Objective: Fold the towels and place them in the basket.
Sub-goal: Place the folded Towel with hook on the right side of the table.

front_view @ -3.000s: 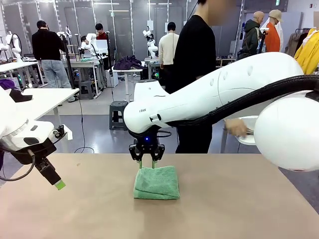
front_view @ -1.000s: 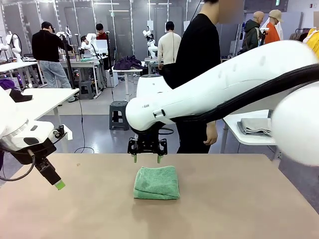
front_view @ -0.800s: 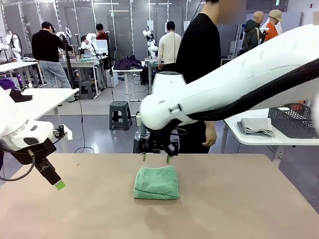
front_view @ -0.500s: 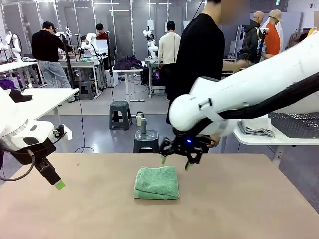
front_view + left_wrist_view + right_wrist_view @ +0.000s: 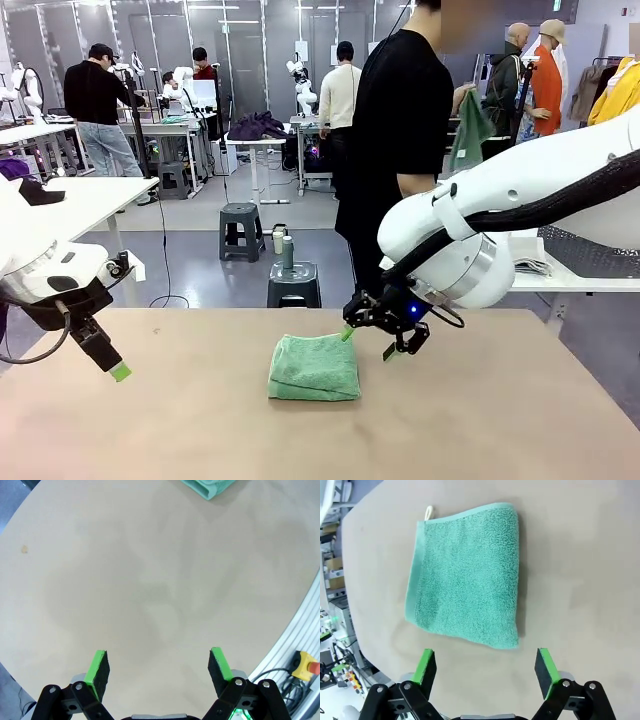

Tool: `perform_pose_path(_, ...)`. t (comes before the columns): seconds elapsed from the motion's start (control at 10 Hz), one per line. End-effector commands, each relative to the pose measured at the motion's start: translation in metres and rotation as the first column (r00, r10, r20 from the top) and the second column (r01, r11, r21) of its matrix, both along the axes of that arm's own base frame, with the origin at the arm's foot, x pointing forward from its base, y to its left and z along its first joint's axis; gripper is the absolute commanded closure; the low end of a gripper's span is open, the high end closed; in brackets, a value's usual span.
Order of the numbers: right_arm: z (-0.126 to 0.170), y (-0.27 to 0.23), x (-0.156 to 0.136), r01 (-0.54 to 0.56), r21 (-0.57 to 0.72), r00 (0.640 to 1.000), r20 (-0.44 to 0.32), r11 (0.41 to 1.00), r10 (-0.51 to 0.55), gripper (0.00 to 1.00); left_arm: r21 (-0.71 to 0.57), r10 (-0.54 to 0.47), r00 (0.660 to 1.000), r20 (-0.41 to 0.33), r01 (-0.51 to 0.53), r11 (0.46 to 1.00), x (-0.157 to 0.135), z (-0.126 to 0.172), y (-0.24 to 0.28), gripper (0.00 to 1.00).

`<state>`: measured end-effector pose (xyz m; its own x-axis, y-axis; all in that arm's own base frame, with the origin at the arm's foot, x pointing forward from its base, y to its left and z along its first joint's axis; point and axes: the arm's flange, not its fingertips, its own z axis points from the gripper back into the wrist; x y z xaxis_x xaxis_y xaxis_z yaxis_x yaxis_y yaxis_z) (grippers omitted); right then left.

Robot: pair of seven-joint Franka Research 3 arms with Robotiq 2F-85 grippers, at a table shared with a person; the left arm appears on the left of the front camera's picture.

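- Shifting right vs a sec ago, right gripper (image 5: 367, 344) by towel's (image 5: 314, 367) far-right corner, jaws wide, empty.
- Left gripper (image 5: 159, 667) same spot, jaws wide.
- Towel folded, flat on table (image 5: 480, 420).

"What's moved?"

"The right gripper (image 5: 367, 343). It sat on the folded towel's (image 5: 314, 367) 12 o'clock edge with its fingers close together. It has since lifted off, spread them and swung round to the towel's 2 o'clock (tilted now, too)."

"Anything else?"

"The person (image 5: 400, 150), whose hand was low at 3 o'clock, now holds up a second towel (image 5: 470, 130) at 1 o'clock."
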<state>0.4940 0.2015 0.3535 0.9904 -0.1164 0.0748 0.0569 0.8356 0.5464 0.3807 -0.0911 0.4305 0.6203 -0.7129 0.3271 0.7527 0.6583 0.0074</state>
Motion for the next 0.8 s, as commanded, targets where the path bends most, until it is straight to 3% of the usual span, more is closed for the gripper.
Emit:
perform_pose_path(0.0, -0.022, -0.005, 0.005, 0.01, 0.068, 1.0, 0.023, 0.998, -0.011, 0.0, 0.014, 0.018, 1.0, 0.002, -0.018, 1.0, -0.001, -0.001, -0.002, 0.0)
perform_pose_path(0.4, -0.057, -0.005, 0.014, 0.014, 0.134, 1.0, -0.022, 0.991, -0.012, 0.0, 0.014, 0.018, 1.0, 0.002, -0.018, 1.0, -0.001, -0.001, -0.002, 0.0)
perform_pose_path(0.7, -0.073, -0.002, 0.034, 0.015, 0.16, 1.0, 0.001, 0.987, -0.015, 0.0, 0.014, 0.018, 1.0, 0.002, -0.018, 1.0, -0.001, -0.001, -0.002, 0.0)
